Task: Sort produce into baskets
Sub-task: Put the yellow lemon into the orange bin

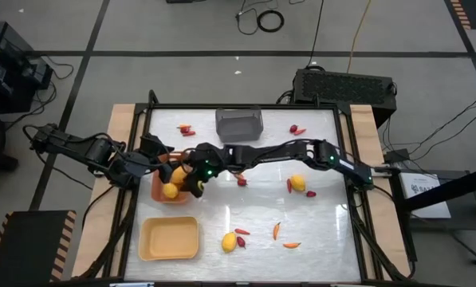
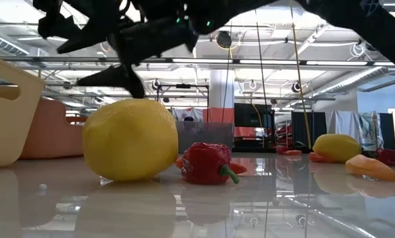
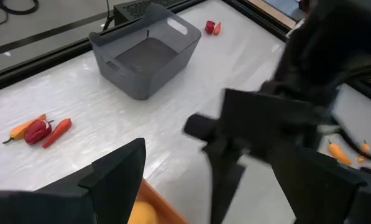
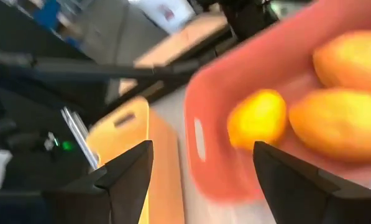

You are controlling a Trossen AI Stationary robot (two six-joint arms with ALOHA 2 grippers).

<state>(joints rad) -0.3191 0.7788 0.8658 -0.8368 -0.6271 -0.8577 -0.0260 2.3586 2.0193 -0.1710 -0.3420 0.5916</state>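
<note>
Right pincer point(image 4: 201, 180): reaches across the desk point(image 1: 253, 215) to hang over the orange-brown tray point(image 1: 159, 191); in the right wrist view its two dark fingers point(image 4: 126, 180) stand wide apart with nothing between them.
Left pincer point(image 1: 146, 159): just beside the right pincer, at the tray's far edge; its fingers point(image 3: 120, 177) show spread in the left wrist view, and nothing is seen in their hold.
Orange-brown tray: directly below the right pincer, holding yellow-orange oval fruits point(image 4: 260, 118); three show in the right wrist view.
Pale yellow tray point(image 1: 171, 238): near the right pincer, on the side toward the desk's front edge, apart from the orange-brown tray.
Grey bin point(image 3: 145, 53): beyond both pincers toward the desk's far edge; its inside looks bare in the left wrist view.
Loose fruits: one yellow fruit point(image 1: 298, 183) well away from the pincers along the right arm's side, another point(image 1: 230, 241) near the front edge.
Red peppers: one point(image 2: 207, 163) lies just beside the front fruit; another point(image 3: 37, 131) lies between two orange-red sticks near the grey bin.
Carrot-like sticks: two point(image 1: 277, 230) lie toward the front, well apart from both pincers.
</note>
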